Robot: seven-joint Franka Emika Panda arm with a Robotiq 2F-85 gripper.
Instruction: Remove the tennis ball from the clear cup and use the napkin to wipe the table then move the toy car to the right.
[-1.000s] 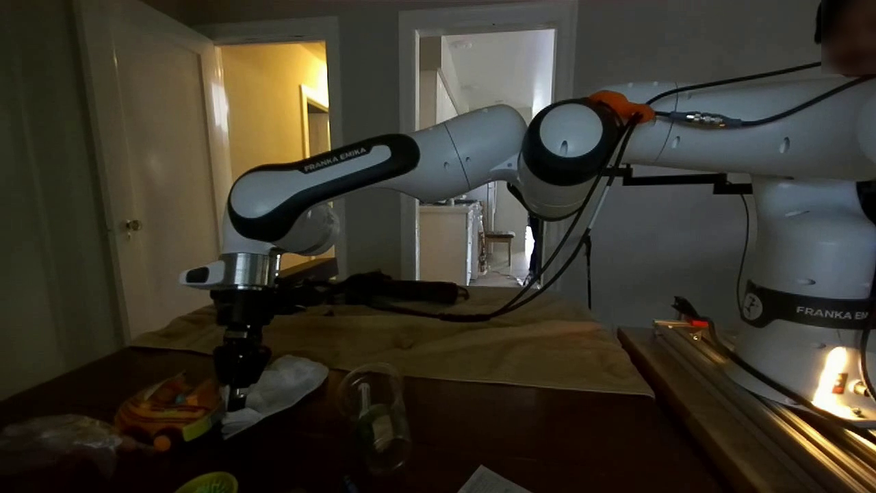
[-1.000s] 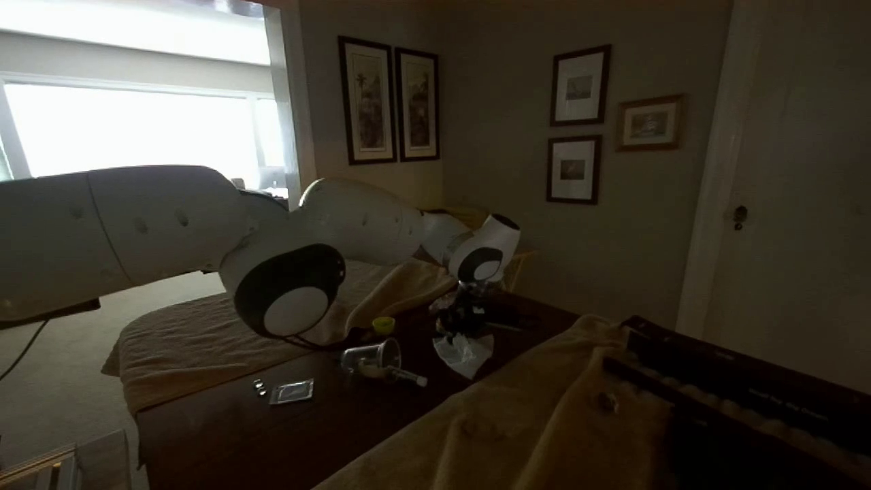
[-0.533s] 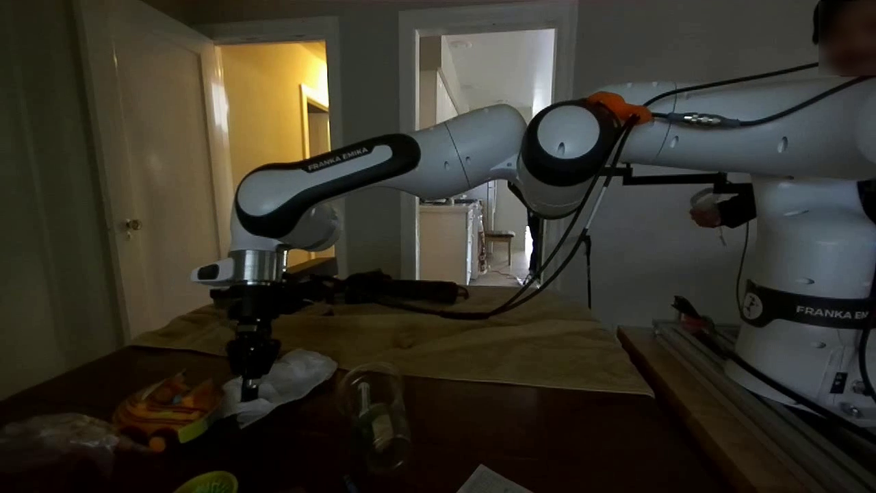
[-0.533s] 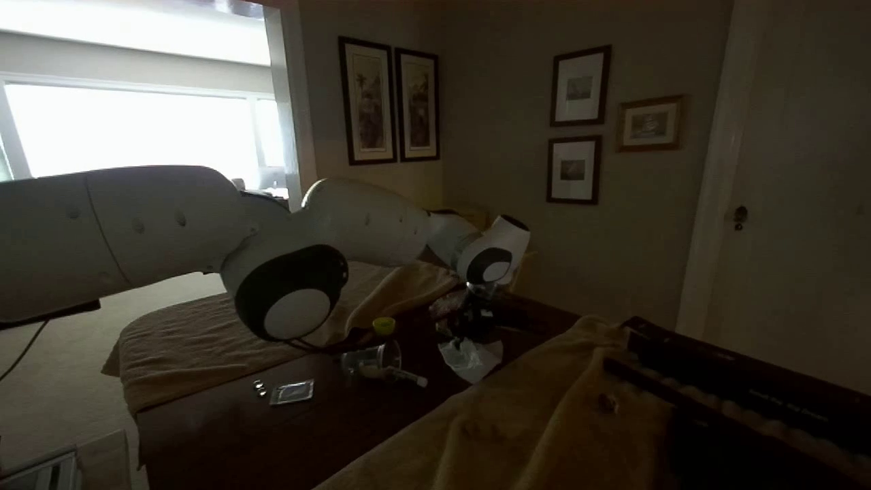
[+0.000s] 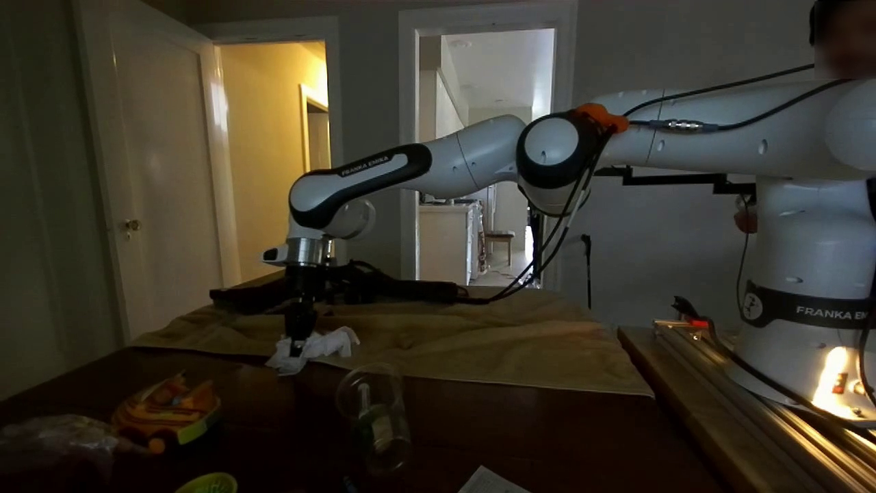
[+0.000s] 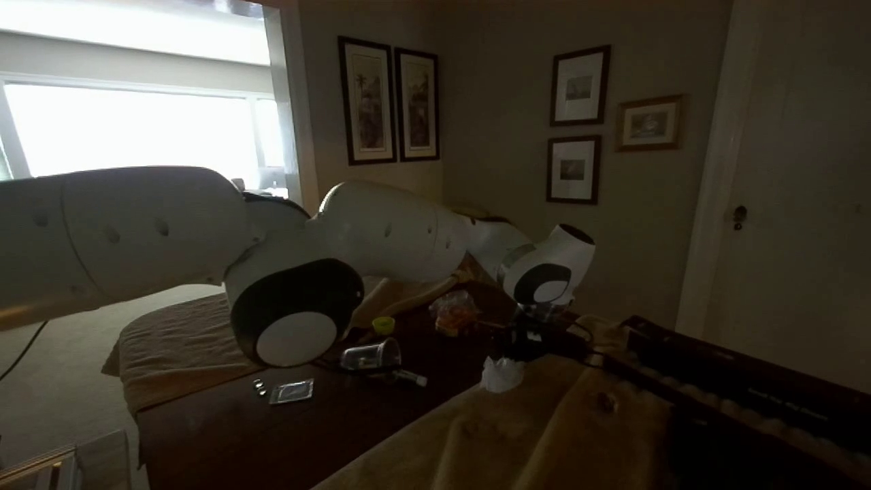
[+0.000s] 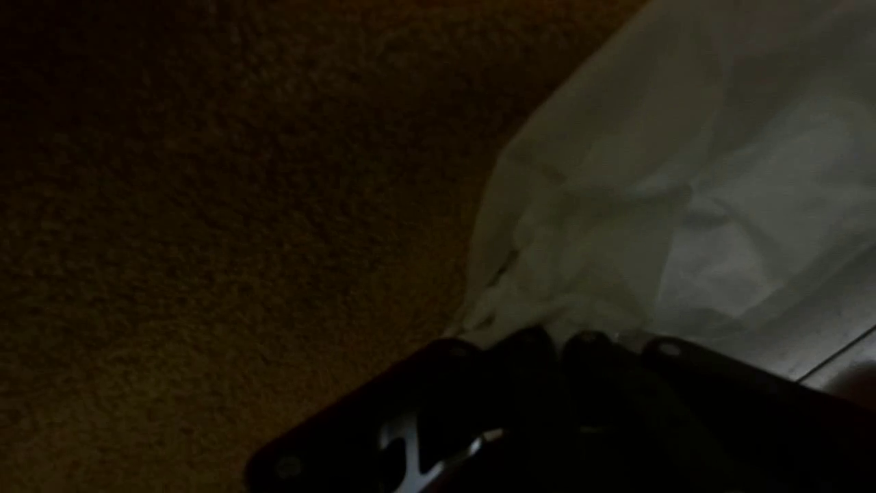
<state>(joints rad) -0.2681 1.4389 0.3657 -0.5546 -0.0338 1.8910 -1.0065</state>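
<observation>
White napkin (image 5: pixel 332 344) pinched at the edge of the beige cloth (image 5: pixel 479 350)

My wrist view settles what the outside cameras leave dark: the fingers (image 7: pixel 489 363) are clamped together on the napkin, which bunches at their tips and spreads away to one side, with cloth on the other. In an exterior view the gripper (image 5: pixel 297 348) points down, the dark wooden table (image 5: pixel 520 424) spreading before it. In both exterior views my clear cup (image 6: pixel 367 357) lies on its side, apart from the fingers, mouth turned roughly their way. The orange toy car (image 5: pixel 168 411) sits well apart from them; a clear bag (image 5: pixel 61 438) is just beside it, and whether the two touch I cannot tell. Farther from the fingers is a yellow-green bowl (image 6: pixel 383 325), which I see whole in an exterior view. Only in an exterior view do I get two shiny round pieces (image 6: pixel 259 388), beyond the cup from the fingers, beside a flat packet (image 6: pixel 292 392).
</observation>
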